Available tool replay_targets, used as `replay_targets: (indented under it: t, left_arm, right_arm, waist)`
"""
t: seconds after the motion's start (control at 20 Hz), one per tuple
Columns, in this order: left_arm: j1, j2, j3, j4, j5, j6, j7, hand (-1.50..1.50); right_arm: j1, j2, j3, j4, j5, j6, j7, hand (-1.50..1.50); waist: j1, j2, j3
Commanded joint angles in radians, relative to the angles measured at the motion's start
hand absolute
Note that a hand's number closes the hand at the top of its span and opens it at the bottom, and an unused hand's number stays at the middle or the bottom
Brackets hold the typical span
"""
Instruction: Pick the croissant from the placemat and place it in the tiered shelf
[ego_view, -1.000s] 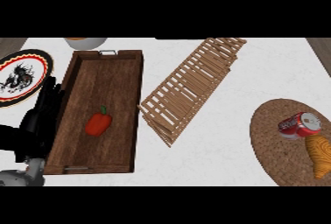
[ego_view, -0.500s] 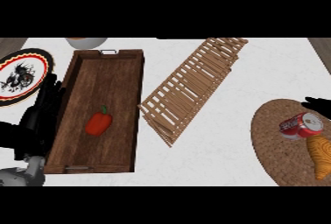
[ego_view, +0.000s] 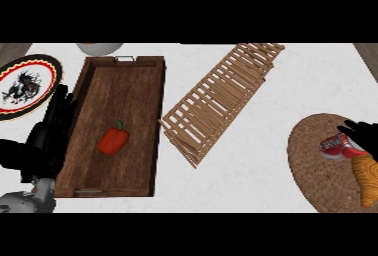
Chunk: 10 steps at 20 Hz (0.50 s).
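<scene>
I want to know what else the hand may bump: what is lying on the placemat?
On the placemat lie the croissant and a red can. The right hand covers part of the can, and the view's edge cuts off the mat's right side.

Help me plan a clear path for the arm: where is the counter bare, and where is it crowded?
Bare counter lies between the slatted shelf and the placemat, and below the shelf beside the wooden tray. Crowded: the placemat's right side, where the right hand overlaps the can beside the croissant; the left hand fills the gap between tray and plate.

No legible text, red can (ego_view: 337, 146) markings unreadable, plate (ego_view: 26, 86) bears only a dark figure
</scene>
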Motion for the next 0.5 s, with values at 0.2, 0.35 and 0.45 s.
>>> replay_targets:
  t: [0.2,0.35,0.45]
  left_arm:
    - [-0.006,-0.031,0.071,0.025,-0.029,-0.061,0.013,0.00]
    - [-0.009,-0.060,0.078,0.026,-0.050,-0.077,0.028,0.00]
    - [0.011,-0.056,0.062,-0.068,-0.087,-0.048,0.080,0.00]
  right_arm:
    - [-0.010,0.040,-0.084,0.171,0.109,-0.021,-0.183,-1.50]
    - [0.029,0.125,-0.054,0.166,0.193,-0.071,-0.178,-1.50]
    - [-0.095,0.124,-0.066,0.277,0.191,-0.015,-0.220,-1.50]
  waist:
    - [-0.004,0.000,0.000]
    - [-0.006,-0.001,0.000]
    - [0.004,0.000,0.000]
